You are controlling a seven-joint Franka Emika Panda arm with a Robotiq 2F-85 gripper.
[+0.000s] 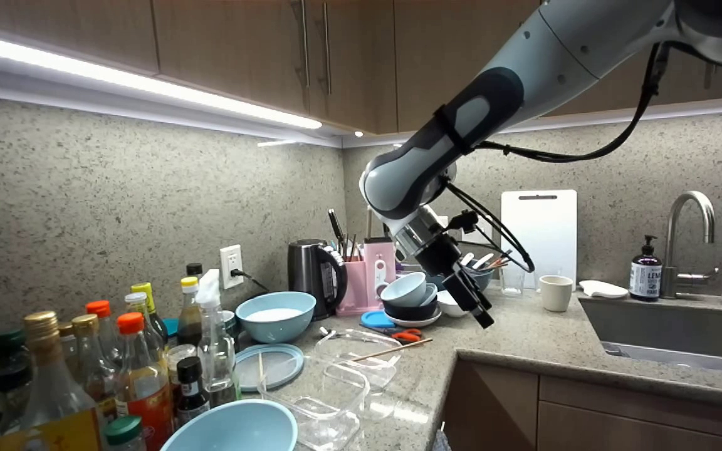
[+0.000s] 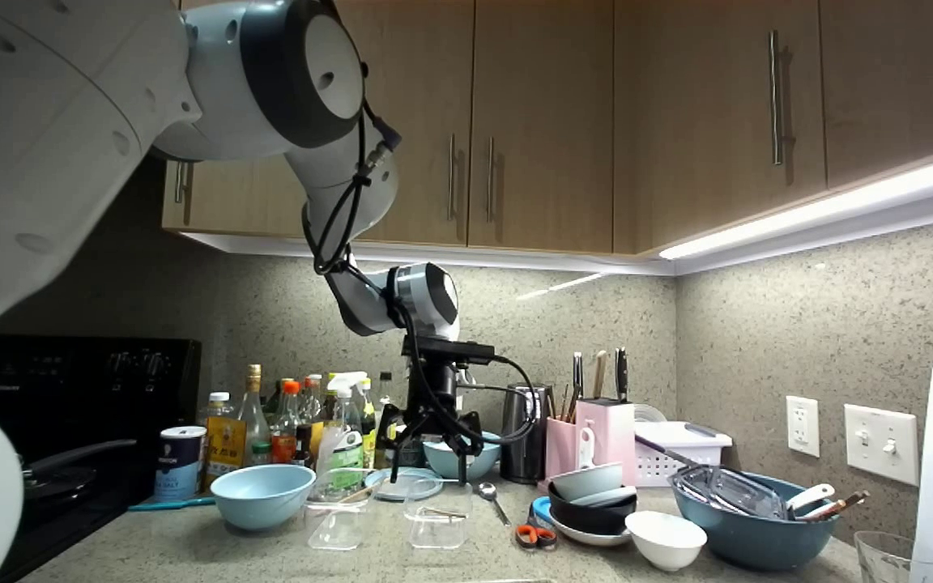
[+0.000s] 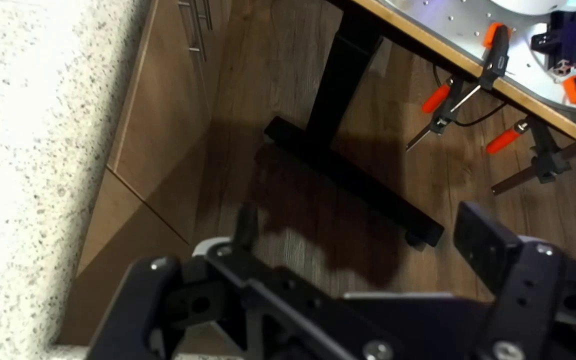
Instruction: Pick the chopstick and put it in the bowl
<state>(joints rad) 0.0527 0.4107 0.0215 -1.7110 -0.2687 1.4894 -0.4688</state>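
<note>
A thin pale chopstick (image 1: 392, 350) lies across a clear plastic container; it also shows in an exterior view (image 2: 444, 512), foreshortened. A second pale stick (image 1: 261, 366) rests on the nearer clear container. Two wide light-blue bowls stand on the counter: one bowl (image 1: 235, 429) beside the bottles, also in an exterior view (image 2: 262, 506), and another bowl (image 1: 276, 329) by the kettle. My gripper (image 2: 428, 478) is open and empty, raised above the counter's edge. In the wrist view the fingers (image 3: 358, 220) stand wide apart over the floor; chopstick and bowls are out of that view.
Bottles (image 1: 141, 363) crowd the wall side. A blue lid (image 1: 270, 366), clear containers (image 2: 337, 530), scissors (image 2: 535, 534) and stacked dark bowls (image 2: 596, 514) share the counter. A kettle (image 1: 314, 272) and pink knife block (image 1: 378, 269) stand behind. A sink (image 1: 674, 326) is at the far side.
</note>
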